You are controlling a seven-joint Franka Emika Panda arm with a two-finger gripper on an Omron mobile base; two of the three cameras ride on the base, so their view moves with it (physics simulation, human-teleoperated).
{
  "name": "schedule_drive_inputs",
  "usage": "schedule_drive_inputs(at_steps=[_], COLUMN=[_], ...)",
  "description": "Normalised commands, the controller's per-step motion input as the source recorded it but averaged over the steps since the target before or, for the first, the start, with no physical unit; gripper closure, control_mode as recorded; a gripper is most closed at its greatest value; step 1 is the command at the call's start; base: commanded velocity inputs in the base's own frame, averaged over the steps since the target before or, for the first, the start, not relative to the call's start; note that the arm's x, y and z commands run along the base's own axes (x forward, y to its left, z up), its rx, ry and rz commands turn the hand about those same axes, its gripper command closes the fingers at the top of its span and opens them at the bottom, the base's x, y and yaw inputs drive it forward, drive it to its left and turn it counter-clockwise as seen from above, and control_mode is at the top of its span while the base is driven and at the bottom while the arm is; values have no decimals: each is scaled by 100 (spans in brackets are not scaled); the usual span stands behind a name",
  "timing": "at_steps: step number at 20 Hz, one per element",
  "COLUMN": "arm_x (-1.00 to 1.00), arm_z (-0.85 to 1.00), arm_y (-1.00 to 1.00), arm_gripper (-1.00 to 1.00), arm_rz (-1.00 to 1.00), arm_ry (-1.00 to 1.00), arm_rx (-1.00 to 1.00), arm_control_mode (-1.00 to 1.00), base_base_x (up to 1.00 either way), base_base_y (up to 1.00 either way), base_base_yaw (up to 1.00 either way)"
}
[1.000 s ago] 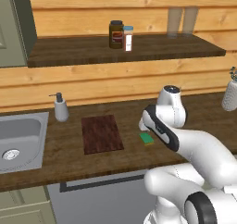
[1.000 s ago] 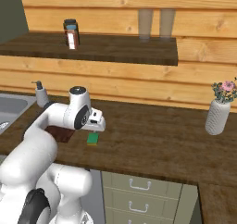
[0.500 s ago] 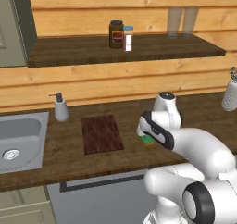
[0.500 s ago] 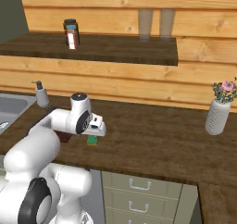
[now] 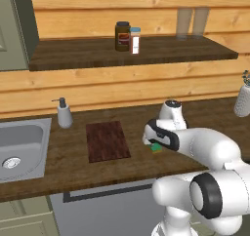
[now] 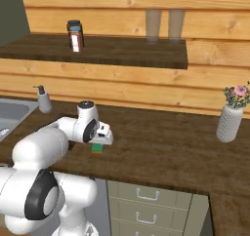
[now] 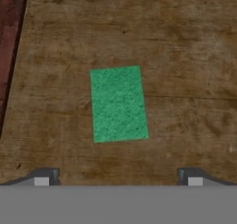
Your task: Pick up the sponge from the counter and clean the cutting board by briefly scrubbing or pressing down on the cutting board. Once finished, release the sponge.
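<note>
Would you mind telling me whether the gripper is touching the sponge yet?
Apart. In the hand view the gripper is open, its fingertips well out to either side of the sponge, with bare counter between.

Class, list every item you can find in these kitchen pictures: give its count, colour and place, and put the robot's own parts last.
sponge: 1, green top, on the counter right of the cutting board, under the hand.
cutting board: 1, dark reddish-brown, flat on the counter between sink and sponge.
counter: 1, dark brown wood.
sink: 1, steel, set into the counter's left end.
soap dispenser: 1, grey, beside the sink.
wall shelf: 1, dark wood, above the counter.
jar: 1, dark, on the shelf.
small bottle: 1, reddish with a white label, beside the jar.
glasses: 2, clear, on the shelf.
vase: 1, grey, with flowers, at the counter's right.
gripper: 1, dark tips, open, above the sponge.
</note>
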Motion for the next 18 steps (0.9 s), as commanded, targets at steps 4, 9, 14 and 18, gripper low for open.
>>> schedule_drive_inputs(at_steps=[4, 9, 14, 18], arm_x=[13, 26, 27, 6], arm_z=[-19, -4, -1, -18], arm_y=[1, 2, 0, 0], arm_gripper=[-100, -100, -100, -100], arm_rz=[0, 0, 0, 0], arm_ry=[0, 1, 0, 1], arm_rx=[0, 0, 0, 0], arm_control_mode=[-100, -100, -100, -100], base_base_x=[0, 0, 0, 0], base_base_y=[0, 0, 0, 0], base_base_yaw=[0, 0, 0, 0])
